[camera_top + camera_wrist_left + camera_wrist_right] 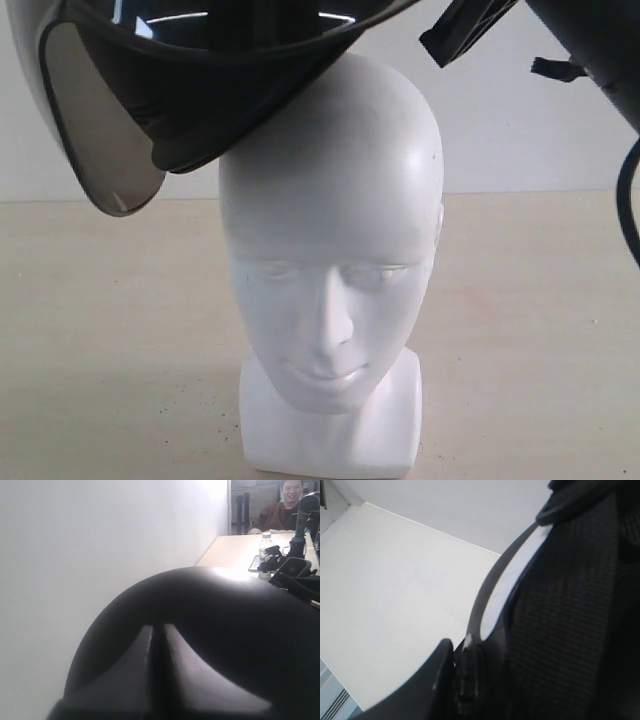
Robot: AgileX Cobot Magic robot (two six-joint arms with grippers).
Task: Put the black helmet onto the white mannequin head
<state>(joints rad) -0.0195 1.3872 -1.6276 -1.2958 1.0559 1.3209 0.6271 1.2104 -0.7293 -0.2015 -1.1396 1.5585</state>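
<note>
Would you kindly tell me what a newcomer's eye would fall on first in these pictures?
The white mannequin head stands in the middle of the pale table, facing the exterior camera. The black helmet hangs tilted over its crown, smoky visor drooping to the left of that view. In the left wrist view, a smiling person sits in the far background.
</note>
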